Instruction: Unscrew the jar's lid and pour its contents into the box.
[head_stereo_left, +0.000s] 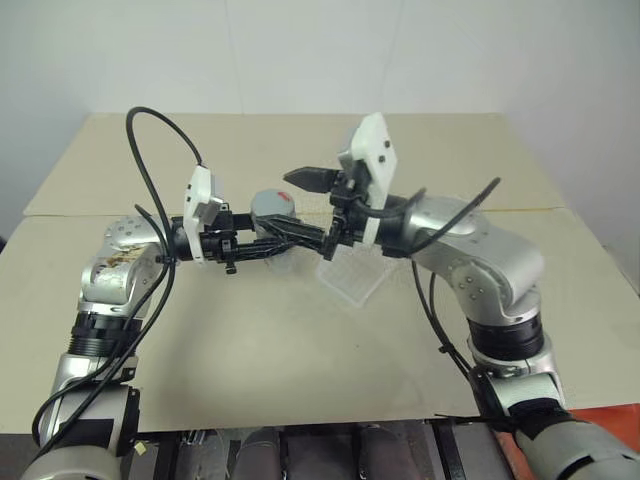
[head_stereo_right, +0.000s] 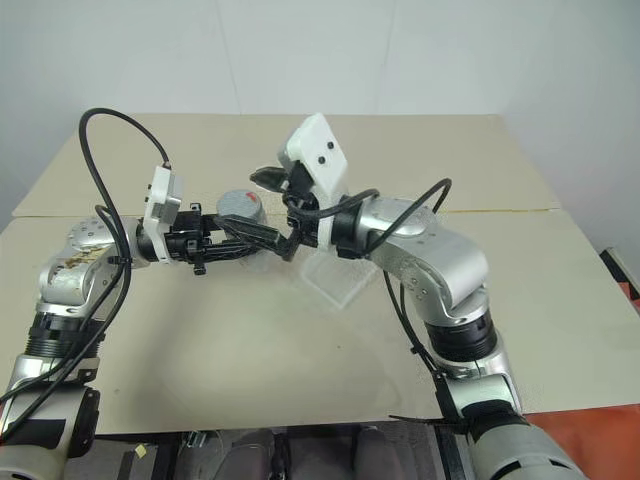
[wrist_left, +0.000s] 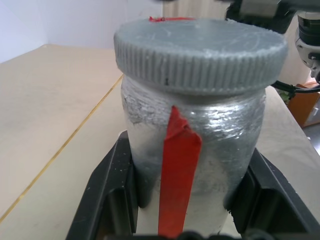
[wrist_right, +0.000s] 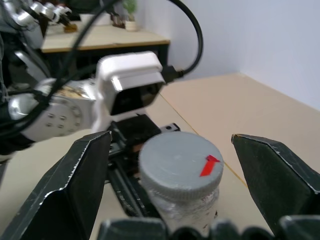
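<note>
My left gripper (head_stereo_left: 288, 234) is shut on the jar (wrist_left: 210, 145), holding it upright above the table with a black finger (wrist_left: 112, 195) on each side. A red strip runs down the jar's cloudy wall. The grey lid (wrist_right: 179, 165) sits on the jar and bears a small red mark. My right gripper (wrist_right: 171, 137) is open and level with the lid, one finger (wrist_right: 75, 185) on each side and apart from it. The box (head_stereo_left: 352, 278), a clear shallow tray, lies on the table just under my right wrist. The contents are hidden inside the jar.
The beige table (head_stereo_left: 250, 350) has a seam running across it behind the arms (head_stereo_left: 90, 212). Black cables (head_stereo_left: 150, 170) loop above my left arm and beside my right forearm. A white wall stands behind the table's far edge.
</note>
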